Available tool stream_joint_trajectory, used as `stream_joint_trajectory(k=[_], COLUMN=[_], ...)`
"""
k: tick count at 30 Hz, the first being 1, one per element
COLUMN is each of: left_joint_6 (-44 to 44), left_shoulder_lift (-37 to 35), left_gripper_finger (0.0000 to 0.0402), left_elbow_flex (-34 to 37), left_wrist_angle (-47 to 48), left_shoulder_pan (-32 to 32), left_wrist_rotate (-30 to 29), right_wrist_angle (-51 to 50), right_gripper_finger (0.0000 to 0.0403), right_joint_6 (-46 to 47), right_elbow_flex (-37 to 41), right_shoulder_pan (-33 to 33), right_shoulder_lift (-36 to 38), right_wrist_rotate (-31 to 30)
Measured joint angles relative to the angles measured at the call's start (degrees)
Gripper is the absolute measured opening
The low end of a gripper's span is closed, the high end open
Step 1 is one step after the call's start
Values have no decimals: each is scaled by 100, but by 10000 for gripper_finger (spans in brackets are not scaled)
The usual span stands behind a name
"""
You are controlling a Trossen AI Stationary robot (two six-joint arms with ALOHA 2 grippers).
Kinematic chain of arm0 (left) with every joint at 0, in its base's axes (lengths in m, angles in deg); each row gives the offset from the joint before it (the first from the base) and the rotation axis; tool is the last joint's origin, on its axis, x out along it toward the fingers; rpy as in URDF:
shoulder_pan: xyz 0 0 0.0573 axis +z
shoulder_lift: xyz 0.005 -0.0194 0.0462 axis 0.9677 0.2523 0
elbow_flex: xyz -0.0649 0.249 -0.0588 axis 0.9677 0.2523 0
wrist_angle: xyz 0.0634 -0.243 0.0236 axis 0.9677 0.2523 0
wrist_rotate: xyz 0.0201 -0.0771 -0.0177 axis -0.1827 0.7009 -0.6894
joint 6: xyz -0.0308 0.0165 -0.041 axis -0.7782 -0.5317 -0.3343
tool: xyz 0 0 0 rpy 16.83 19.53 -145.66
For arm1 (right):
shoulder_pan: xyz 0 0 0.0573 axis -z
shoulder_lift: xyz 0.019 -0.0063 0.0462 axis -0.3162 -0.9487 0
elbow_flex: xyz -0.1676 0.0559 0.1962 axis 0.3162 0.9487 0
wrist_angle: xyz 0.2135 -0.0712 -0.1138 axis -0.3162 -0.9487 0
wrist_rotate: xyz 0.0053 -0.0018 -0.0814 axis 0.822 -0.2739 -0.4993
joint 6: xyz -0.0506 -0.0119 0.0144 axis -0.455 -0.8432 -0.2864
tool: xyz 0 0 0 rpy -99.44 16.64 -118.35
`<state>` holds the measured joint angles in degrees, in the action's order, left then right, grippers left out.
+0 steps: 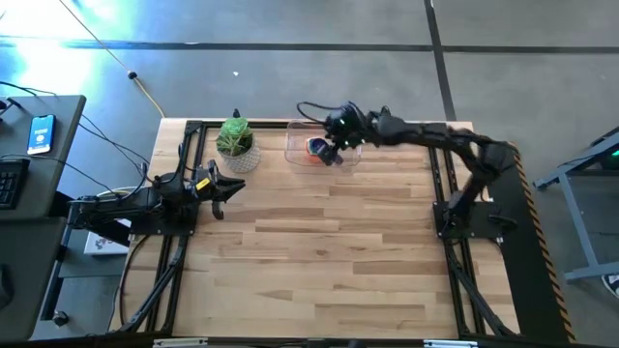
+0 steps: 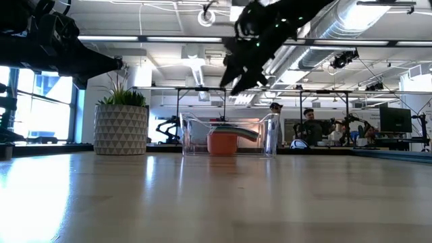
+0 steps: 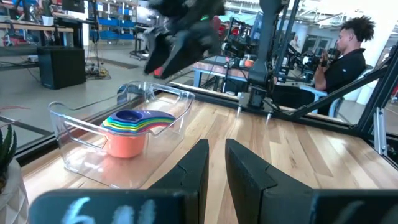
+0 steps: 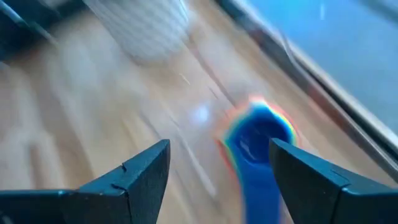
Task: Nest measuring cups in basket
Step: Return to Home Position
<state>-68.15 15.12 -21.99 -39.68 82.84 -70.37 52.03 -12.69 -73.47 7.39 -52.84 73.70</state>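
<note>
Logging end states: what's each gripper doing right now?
Left gripper: nearly closed, empty, parked beside the plant.
Right gripper: open, empty, above the nested measuring cups in the basket.

No legible text, label, brand, number or sign anywhere on the table, the arms or the room behind. Blurred pale marks, unreadable, on the dark body of the left gripper (image 3: 214, 180) at the near edge of the left wrist view. Lit screen of a phone (image 1: 40, 134) beside the table, contents too small to read.
</note>
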Motion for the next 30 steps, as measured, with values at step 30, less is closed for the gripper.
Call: stream_joint_trajectory(k=[30], left_joint_6=[0], left_shoulder_lift=[0], left_gripper_finger=[44], left_elbow_flex=[0], left_wrist_angle=[0], left_shoulder_pan=[-1], left_wrist_rotate=[0], right_wrist_angle=[4655], right_gripper_finger=[263], right_joint_6=[1216], right_elbow_flex=[7241], right_shoulder_pan=[-1184], right_shoulder_lift=[6606], right_wrist_rotate=[-1773])
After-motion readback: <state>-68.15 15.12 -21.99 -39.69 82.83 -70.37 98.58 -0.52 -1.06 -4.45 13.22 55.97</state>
